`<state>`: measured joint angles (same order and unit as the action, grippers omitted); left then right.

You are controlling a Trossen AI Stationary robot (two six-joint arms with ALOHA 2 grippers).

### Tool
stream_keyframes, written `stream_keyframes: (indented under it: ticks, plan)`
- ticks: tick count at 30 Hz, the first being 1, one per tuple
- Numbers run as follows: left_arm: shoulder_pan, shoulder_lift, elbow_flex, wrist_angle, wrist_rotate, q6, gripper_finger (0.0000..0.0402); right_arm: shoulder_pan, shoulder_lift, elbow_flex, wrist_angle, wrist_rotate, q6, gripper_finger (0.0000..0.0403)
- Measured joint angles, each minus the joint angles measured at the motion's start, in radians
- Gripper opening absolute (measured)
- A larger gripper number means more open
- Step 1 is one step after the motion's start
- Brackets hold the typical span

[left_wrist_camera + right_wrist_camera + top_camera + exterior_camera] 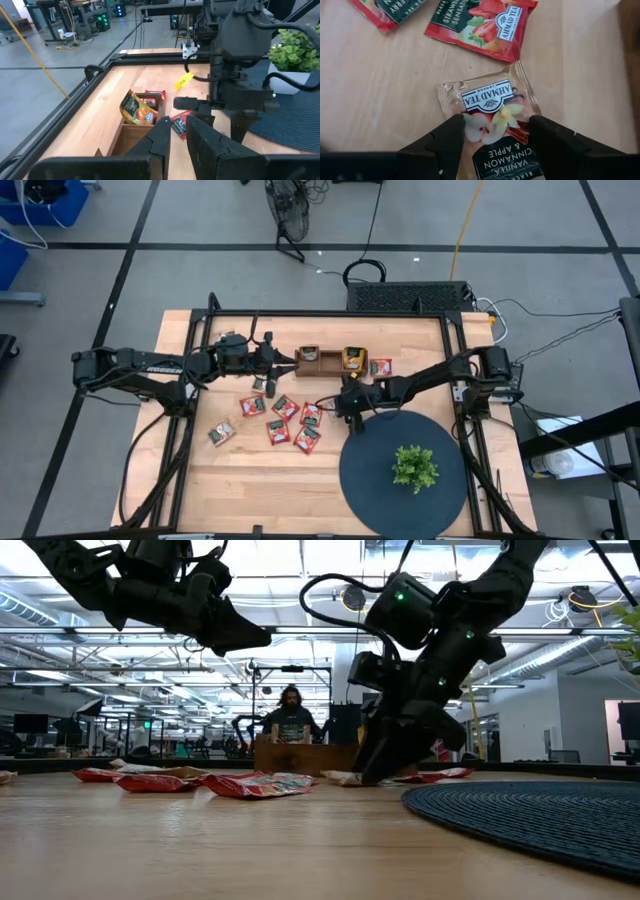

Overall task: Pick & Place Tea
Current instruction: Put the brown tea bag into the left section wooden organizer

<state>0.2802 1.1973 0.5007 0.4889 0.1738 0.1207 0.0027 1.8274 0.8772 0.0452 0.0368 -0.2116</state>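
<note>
Right jaws spread astride vanilla sachet (490,117), red sachet (480,25) near

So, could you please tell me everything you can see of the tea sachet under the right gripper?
The tea sachet is a flat, glossy foil-like square, pale brownish, printed with an apple slice, a flower and a white label. It lies flat on the wooden table, apart from a red strawberry sachet. The open right gripper straddles it, fingers on either side.

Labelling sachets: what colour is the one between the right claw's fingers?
Pale beige flat square sachet, dark label band; right wrist view.
</note>
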Motion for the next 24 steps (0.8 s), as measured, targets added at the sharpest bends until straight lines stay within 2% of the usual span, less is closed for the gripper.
stream_keyframes:
  ticks: [5, 12, 17, 20, 24]
  plan:
    - [0.0, 0.0, 0.0, 0.0, 0.0, -0.003, 0.0067, -0.001, -0.003, -0.001, -0.004, -0.064, 0.032, 0.0156]
    - [0.0, 0.0, 0.0, 0.0, 0.0, -0.013, 0.0067, 0.001, -0.002, -0.003, -0.023, -0.069, 0.032, 0.0022]
    - [0.0, 0.0, 0.0, 0.01, 0.0, -0.115, 0.0067, 0.026, -0.042, -0.007, -0.001, -0.055, 0.017, 0.0013]
    - [-0.002, 0.0, 0.003, 0.014, 0.002, -0.243, 0.0067, 0.064, -0.086, -0.011, 0.01, 0.048, -0.047, 0.0005]
    - [-0.036, 0.029, 0.031, -0.035, 0.01, -0.359, 0.0067, 0.124, -0.139, -0.007, 0.1, 0.328, -0.227, 0.0004]
